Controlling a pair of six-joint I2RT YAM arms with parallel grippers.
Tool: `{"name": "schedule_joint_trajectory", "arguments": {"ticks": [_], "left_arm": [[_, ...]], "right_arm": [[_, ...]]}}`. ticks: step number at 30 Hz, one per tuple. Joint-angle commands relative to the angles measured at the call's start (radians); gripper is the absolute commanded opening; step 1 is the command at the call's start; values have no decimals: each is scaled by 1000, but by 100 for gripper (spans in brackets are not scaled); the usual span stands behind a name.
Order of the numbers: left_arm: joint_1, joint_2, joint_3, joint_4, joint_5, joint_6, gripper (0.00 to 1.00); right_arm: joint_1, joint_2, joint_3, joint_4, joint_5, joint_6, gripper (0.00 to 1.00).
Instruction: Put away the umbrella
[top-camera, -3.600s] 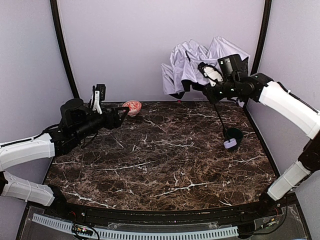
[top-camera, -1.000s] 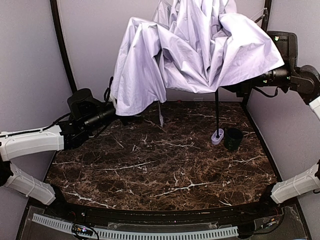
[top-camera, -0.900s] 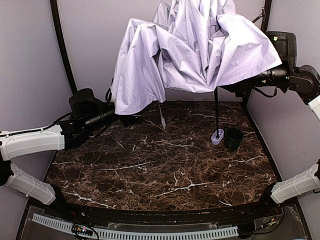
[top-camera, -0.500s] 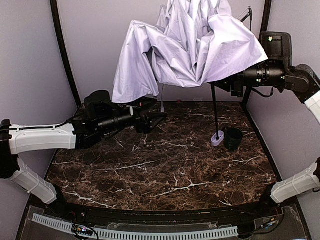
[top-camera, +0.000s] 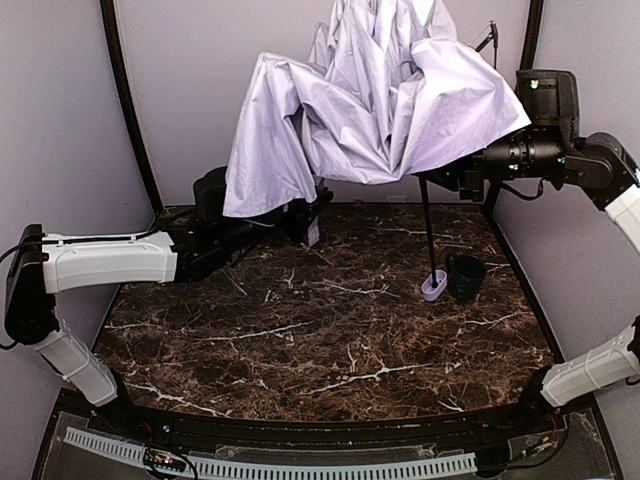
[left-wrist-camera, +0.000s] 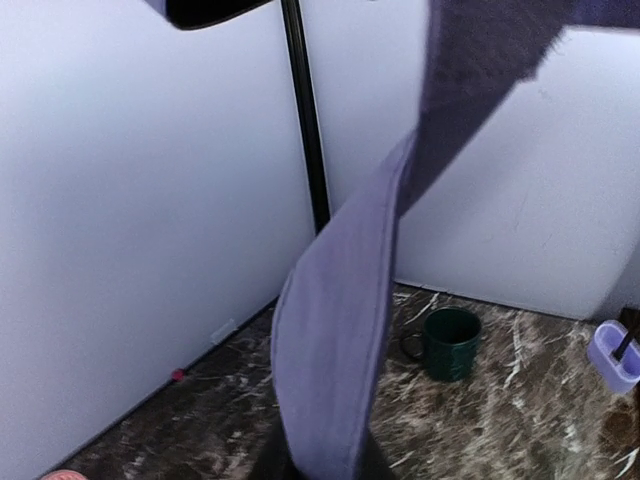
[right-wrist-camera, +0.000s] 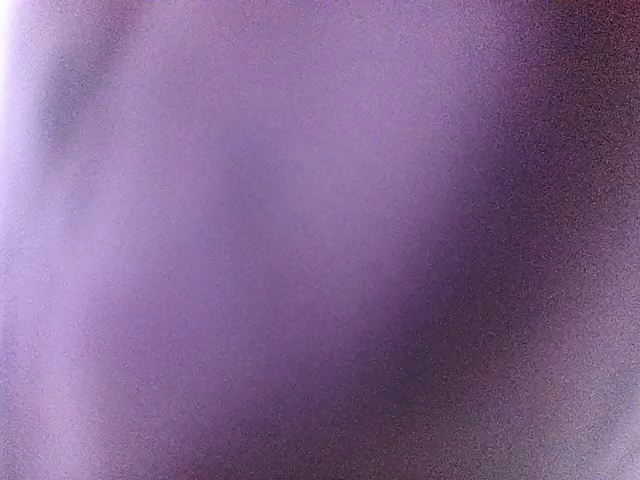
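Lavender umbrella (top-camera: 380, 110) draped high, handle (top-camera: 433, 287) beside green mug (top-camera: 466, 276), left hand (top-camera: 305, 214) underneath

umbrella (top-camera: 380, 110): matt creased cloth | table (top-camera: 330, 340): glossy marble, seemingly | mug (left-wrist-camera: 447, 343): glossy

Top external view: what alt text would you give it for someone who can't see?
A half-collapsed lavender umbrella hangs high over the back of a marble table, held up by the right arm, its handle down beside a dark mug. The left pincer reaches to the fabric's lower edge.
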Motion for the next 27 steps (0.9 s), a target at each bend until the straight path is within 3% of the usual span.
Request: {"name": "schedule_joint_trajectory", "arguments": {"ticks": [1,3,7,12,15,16,18,22,27], "left_arm": [[1,-93,-45,0,-9,6,1],[2,-158,-103,-19,99,51,0],[38,-258,-200,-117,522,150,0],[119,-223,-178,-77,1085,0,0],[143,-155,-118,-56,1295,-92,0],[150,-139,-94,-92,1316,-87,0],[165,-129,-49,-268,1294,22,0],[188,-168,7,-676,1075,433,0],[270,-76,106,-866,940,600,0]], "right_arm": [[-1,-57,4,81,-3,1,0],[-2,-67,14,37,1,-22,0],[-1,-91,31,-75,-42,-107,0],[0,-84,45,-215,-274,-255,0],[0,-62,72,-419,-424,-464,0],[2,-61,74,-497,-455,-561,0],[15,-99,6,-481,-435,-608,0],[19,-198,-205,-235,-255,-489,0],[65,-271,-471,48,-35,-565,0]]}}
